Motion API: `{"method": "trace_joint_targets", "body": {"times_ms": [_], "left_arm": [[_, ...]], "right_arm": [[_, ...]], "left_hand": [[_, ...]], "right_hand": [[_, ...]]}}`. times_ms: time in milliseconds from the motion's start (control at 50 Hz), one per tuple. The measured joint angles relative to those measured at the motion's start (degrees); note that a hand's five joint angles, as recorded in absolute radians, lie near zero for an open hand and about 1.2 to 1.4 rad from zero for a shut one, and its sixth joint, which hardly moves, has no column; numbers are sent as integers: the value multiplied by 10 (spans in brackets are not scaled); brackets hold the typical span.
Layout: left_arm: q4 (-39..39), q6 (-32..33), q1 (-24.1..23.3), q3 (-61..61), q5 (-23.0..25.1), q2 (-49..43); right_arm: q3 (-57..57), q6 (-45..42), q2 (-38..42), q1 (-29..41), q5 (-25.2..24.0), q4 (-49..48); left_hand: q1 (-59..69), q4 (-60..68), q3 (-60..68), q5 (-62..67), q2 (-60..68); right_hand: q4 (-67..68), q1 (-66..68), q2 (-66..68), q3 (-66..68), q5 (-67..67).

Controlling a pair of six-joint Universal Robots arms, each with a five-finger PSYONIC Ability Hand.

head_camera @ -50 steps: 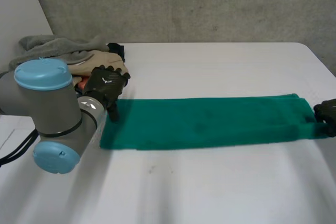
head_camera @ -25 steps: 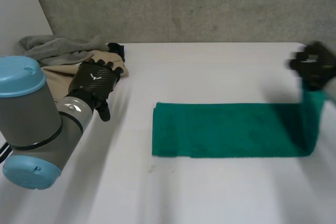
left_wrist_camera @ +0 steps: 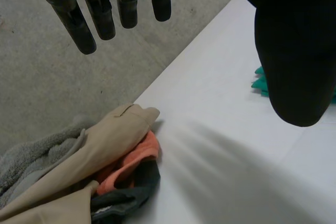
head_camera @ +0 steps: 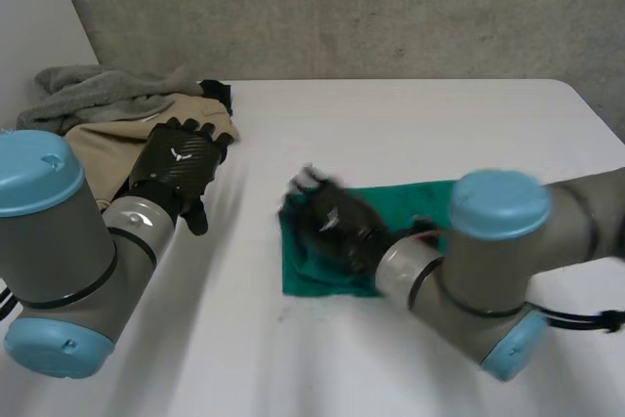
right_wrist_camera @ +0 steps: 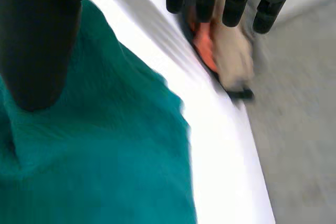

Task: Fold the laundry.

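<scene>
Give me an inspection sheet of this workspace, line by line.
surface: white table, carrying cloths.
job's things: green towel mid-table, partly hidden by the right arm; pile of grey, beige and orange laundry at the far left corner.
clutter: nothing seen.
grippers: left robot hand open, above the table beside the pile, holding nothing; right robot hand open, fingers straight, over the towel's left end.
cables: nothing seen on the table.
surroundings: grey concrete wall behind the table.
</scene>
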Motion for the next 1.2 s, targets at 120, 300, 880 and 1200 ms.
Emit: {"method": "trace_joint_targets", "body": {"times_ms": [120,300,880,1200], "left_arm": [[5,0,-10,9,0,-1],[6,0,-23,15,-1,-2],[5,-31,-26,2,-2,14],[1,-150,-114,146,-3,-49]], "right_arm": [[41,191,-94,-105,51,51],[126,190,-129,-234,57,146],[-1,68,-13,44,41,26],[15,367,-111,-69,50,71]], "left_hand": [[0,0,0,0,0],[0,0,0,0,0],[0,0,0,0,0],[0,0,0,0,0]], "right_hand": [[-1,0,0,0,0],[42,34,43,42,33],[565,489,556,558,551],[0,0,1,1,-1]]}}
